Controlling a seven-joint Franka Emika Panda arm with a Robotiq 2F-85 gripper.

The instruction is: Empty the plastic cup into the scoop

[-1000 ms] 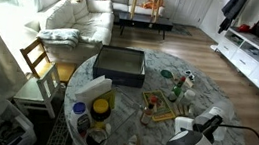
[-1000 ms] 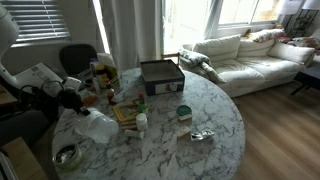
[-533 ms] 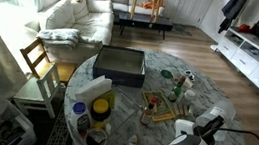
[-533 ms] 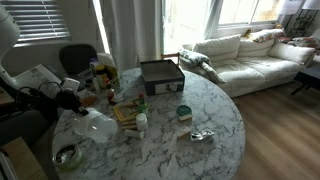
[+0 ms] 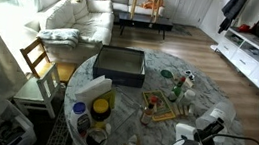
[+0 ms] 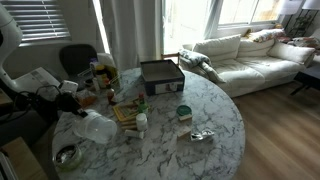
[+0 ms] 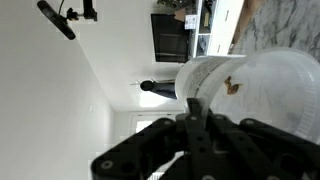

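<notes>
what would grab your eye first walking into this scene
The round marble table stands out first, crowded with clutter around a dark square box. Behind it, a white sofa sits by bright windows. In the wrist view, a translucent plastic cup looms large right beside the dark fingers.

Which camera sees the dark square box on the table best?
An exterior view: the dark square box looks biggest, seen from above. In an exterior view, the box looks smaller. The wrist view doesn't clearly show it.
</notes>
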